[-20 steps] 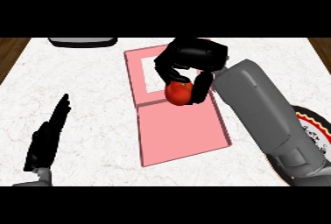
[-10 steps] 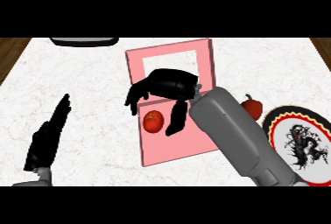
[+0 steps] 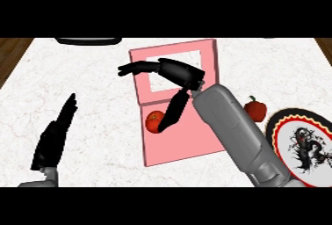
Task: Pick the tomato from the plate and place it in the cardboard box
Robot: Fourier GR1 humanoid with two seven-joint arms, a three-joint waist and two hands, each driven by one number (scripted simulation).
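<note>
Tomato (image 3: 153,121) lies in pink box (image 3: 194,140); right robot hand (image 3: 170,70) open above; left robot hand (image 3: 55,136) resting.

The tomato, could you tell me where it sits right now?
In the head view the tomato lies inside the pink cardboard box, near its left wall at mid-counter, just under the right hand, whose fingers are open above it.

We see the tomato (image 3: 153,121) lying in the cardboard box (image 3: 178,145) at the counter's (image 3: 91,88) middle. To the box's right sits a pepper (image 3: 256,107), with the plate (image 3: 301,143) just right of it. A dark object (image 3: 88,41) lies at the far edge, left of the box.
</note>
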